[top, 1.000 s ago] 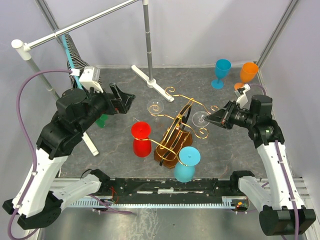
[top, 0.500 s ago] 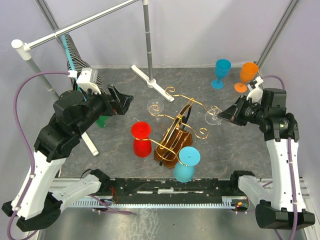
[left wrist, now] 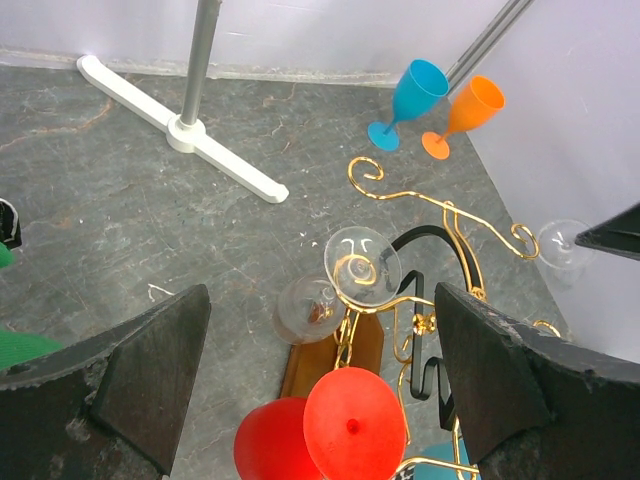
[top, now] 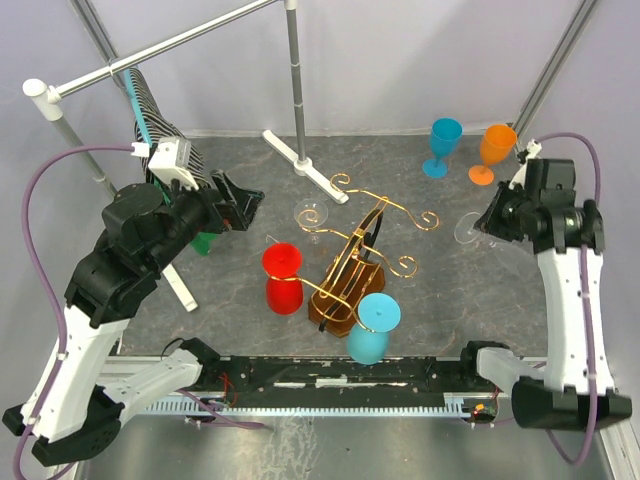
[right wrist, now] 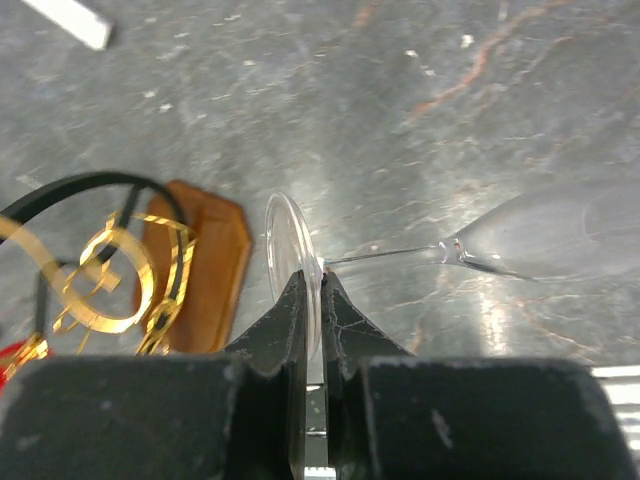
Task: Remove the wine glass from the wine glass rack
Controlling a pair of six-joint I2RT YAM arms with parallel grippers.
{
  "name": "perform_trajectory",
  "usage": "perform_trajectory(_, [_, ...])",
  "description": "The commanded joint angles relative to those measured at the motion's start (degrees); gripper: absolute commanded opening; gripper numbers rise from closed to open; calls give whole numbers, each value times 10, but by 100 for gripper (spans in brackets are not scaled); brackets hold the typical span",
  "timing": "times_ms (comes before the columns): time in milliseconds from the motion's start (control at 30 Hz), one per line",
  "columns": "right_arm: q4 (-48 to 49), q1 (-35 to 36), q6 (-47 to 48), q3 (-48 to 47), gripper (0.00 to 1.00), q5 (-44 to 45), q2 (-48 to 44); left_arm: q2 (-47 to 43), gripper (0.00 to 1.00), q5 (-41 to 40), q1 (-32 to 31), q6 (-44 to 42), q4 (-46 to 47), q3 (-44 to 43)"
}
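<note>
1. Since the foot offers flat purchase, the right gripper [right wrist: 312, 300] clamps its jaws there; the wine glass [right wrist: 560, 235] hangs sideways, apart from the wine glass rack [top: 345, 290].
2. Jaws of the left gripper [top: 240, 203]: wide open, empty.

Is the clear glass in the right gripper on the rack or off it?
Off. The clear wine glass is apart from the wine glass rack, tipped sideways, its foot pinched in the right gripper's jaws.

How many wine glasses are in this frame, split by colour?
Clear: 2, the held clear glass in the right gripper and the hanging clear glass on the wine glass rack
Blue: 2, the near blue glass and the far blue glass
Red: 1, the red glass
Orange: 1, the orange glass
Total: 6
</note>
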State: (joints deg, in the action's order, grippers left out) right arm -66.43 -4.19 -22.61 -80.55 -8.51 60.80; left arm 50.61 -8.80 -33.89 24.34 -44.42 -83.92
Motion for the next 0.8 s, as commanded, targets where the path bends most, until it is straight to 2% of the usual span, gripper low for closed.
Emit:
perform_trajectory(0, [33, 0, 24, -33, 1, 136, 70, -10, 99, 1, -3, -21, 22, 4])
perform_trajectory(133, [40, 6, 37, -67, 1, 235, 126, -17, 99, 1, -4, -22, 22, 12])
perform_trajectory(333, [51, 37, 62, -137, 1, 325, 167, 15, 99, 8, -3, -20, -10, -14])
perform_trajectory(467, [74, 70, 110, -188, 1, 277, 172, 51, 99, 13, -3, -15, -31, -51])
perform_trajectory(667, [112, 206, 220, -242, 1, 306, 166, 101, 99, 55, -3, -29, -37, -108])
perform_trajectory(767, [136, 265, 271, -251, 1, 275, 151, 133, 99, 71, -2, -31, -44, -147])
